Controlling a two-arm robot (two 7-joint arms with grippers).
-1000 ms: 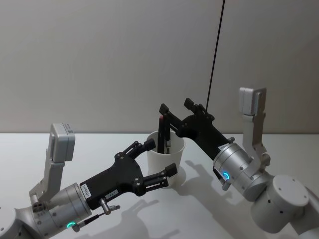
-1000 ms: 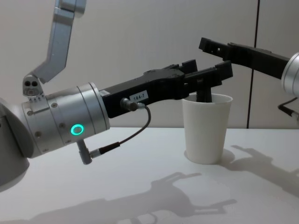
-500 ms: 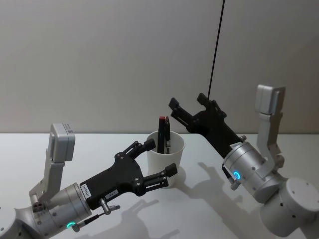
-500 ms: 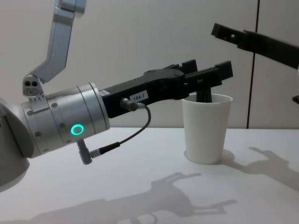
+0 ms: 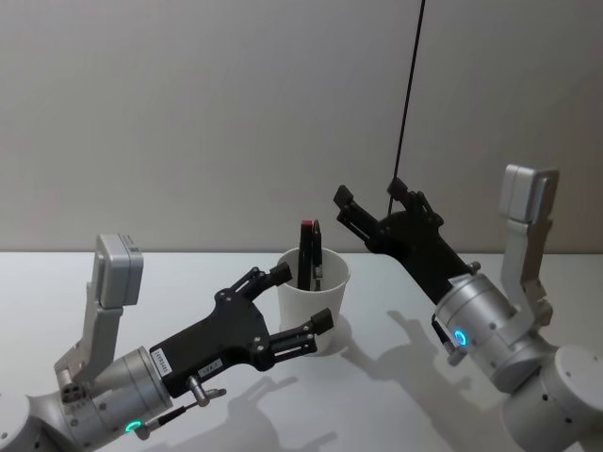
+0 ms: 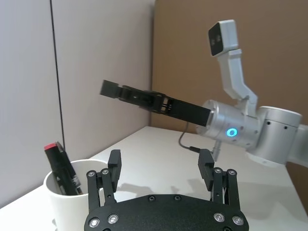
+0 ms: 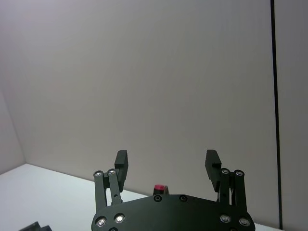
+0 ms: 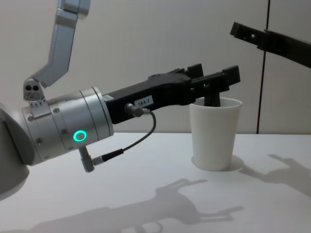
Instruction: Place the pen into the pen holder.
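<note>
The pen holder (image 5: 316, 294) is a white paper cup standing on the table. The pen (image 5: 309, 252), black with a red end, leans inside it, its top above the rim. My right gripper (image 5: 372, 193) hangs open and empty above and to the right of the cup, clear of the pen. My left gripper (image 5: 301, 298) stands open close beside the cup's near left side, holding nothing. In the left wrist view the cup (image 6: 62, 199) and pen (image 6: 61, 163) lie outside the left gripper's (image 6: 160, 161) fingers. The chest view shows the cup (image 8: 215, 133) behind the left gripper (image 8: 216, 74).
The white table (image 5: 396, 395) stretches around the cup under both arms. A plain wall with a thin dark vertical line (image 5: 407, 94) stands behind. A brown panel (image 6: 250, 57) shows in the left wrist view.
My right gripper has lifted and drawn back to the right, away from the pen and cup. The pen stays in the cup. The left arm has not moved.
</note>
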